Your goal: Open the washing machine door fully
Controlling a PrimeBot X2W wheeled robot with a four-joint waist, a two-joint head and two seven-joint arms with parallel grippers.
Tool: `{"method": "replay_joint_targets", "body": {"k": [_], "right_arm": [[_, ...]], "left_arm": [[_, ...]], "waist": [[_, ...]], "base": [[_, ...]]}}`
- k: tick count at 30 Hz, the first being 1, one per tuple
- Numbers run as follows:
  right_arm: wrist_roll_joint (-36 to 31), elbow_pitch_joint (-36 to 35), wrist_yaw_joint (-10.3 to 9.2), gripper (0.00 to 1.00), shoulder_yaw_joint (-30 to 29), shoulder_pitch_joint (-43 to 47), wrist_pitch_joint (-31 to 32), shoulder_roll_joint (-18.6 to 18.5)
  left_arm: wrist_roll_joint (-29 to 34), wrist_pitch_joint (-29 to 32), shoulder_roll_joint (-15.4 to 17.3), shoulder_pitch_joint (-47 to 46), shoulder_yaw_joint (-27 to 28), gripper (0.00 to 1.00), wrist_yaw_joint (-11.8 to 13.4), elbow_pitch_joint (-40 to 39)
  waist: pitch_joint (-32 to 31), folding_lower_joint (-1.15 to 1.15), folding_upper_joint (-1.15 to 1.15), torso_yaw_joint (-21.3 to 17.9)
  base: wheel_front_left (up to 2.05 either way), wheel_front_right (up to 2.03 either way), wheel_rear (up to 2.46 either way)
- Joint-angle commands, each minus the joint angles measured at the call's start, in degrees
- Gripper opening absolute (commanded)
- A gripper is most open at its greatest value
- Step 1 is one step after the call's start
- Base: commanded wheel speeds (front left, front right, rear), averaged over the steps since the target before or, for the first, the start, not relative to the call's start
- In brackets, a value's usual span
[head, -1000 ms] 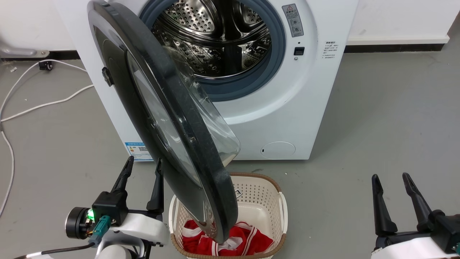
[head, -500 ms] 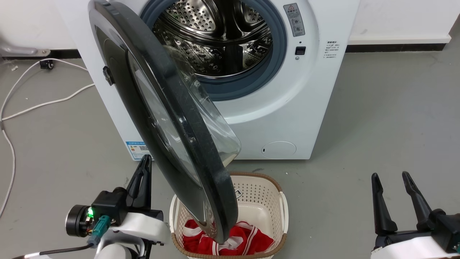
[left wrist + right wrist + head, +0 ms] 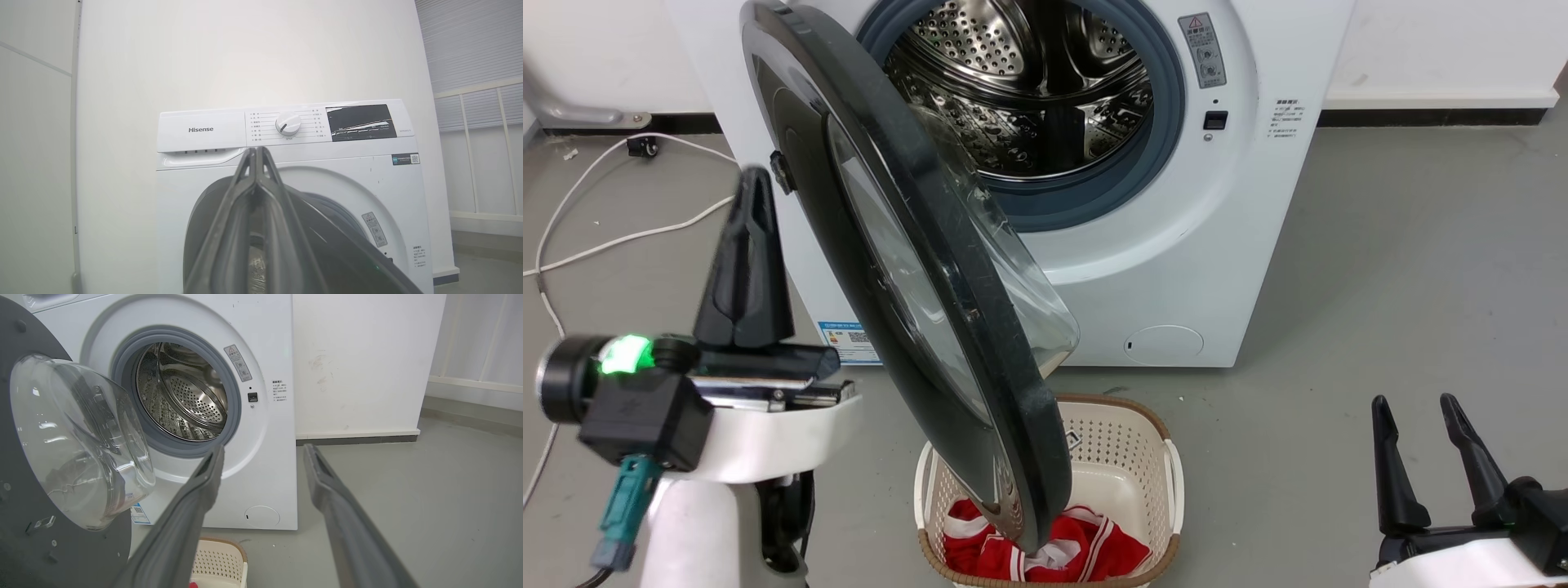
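The white washing machine (image 3: pixel 1160 269) stands against the wall, its steel drum showing. Its round black washing machine door (image 3: pixel 907 269) stands partly open, swung out toward me, with the clear glass bowl (image 3: pixel 1021 286) facing the drum. My left gripper (image 3: pixel 752 175) is raised at the left of the door, shut, fingers pressed together and apart from the door's outer face. In the left wrist view the shut left gripper (image 3: pixel 255 150) points at the washing machine (image 3: pixel 196 163) front. My right gripper (image 3: pixel 1411 400) rests open at the lower right, well away from the door.
A cream perforated laundry basket (image 3: pixel 1143 441) with red and white clothing (image 3: pixel 1086 547) sits on the grey floor under the door's lower edge. White cables (image 3: pixel 613 237) trail across the floor at the left. Bare floor lies to the machine's right.
My left gripper has shut and risen from low beside the basket to the height of the door's middle, left of it. The head camera shifted slightly. The door and right gripper have not moved.
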Motion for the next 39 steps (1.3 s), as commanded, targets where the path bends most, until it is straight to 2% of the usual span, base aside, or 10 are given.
{"method": "replay_joint_targets", "body": {"k": [1, 6, 12, 14, 18, 25, 33, 39], "right_arm": [[0.6, 0.25, -0.04, 1.0, -0.15, 0.81, -0.02, 0.17], [0.88, 0.56, -0.03, 1.0, -0.57, 0.8, -0.35, 0.17], [1.18, 1.04, -0.04, 1.0, -0.77, 0.54, -0.37, 0.17], [1.28, 1.05, -0.04, 1.0, -0.93, 0.52, -0.36, 0.16], [1.34, 1.18, -0.04, 1.0, -1.37, 0.54, -0.15, 0.16], [1.1, 1.41, -0.04, 1.0, -1.29, 0.69, 0.56, 0.16], [1.59, 1.8, -0.04, 1.0, -0.93, 0.61, 0.9, 0.15], [1.83, 2.54, -0.04, 1.0, -0.43, -0.26, 0.72, 0.15]], "left_arm": [[0.7, -0.09, 0.36, -1.3, -0.13, 0.0, 0.32, -2.69], [1.09, 0.38, 0.39, -4.12, -1.87, 0.0, 0.2, -10.82], [-1.14, 4.52, 0.03, -3.64, -10.52, 0.0, -0.95, -16.69], [-1.79, 5.55, -0.03, -3.27, -12.48, 0.0, -1.08, -17.04], [-5.09, 10.43, -0.26, -0.44, -20.48, 0.0, -1.5, -16.44], [-9.75, 18.43, 0.83, 8.49, -29.82, 0.0, -1.73, -13.36], [-11.2, 23.7, 3.11, 17.58, -30.42, 0.0, 1.46, -9.8], [-9.7, 21.49, 3.46, 16.21, -30.46, 0.0, 1.7, -4.53]], "waist": [[-0.07, 0.0, 0.0, 0.01], [-0.15, 0.0, 0.0, -0.07], [-0.22, 0.0, 0.0, -0.42], [-0.17, 0.0, 0.0, -0.42], [-0.12, 0.0, 0.0, -0.36], [-0.14, 0.0, 0.0, -0.24], [0.42, 0.0, 0.0, 0.07], [1.05, 0.0, 0.0, 0.14]], "base": [[0.0, 0.0, 0.0], [0.0, 0.0, 0.0], [0.0, 0.0, 0.0], [0.0, 0.0, 0.0], [0.0, 0.0, 0.0], [0.0, 0.0, 0.0], [0.0, 0.0, 0.0], [0.0, 0.0, 0.0]]}}
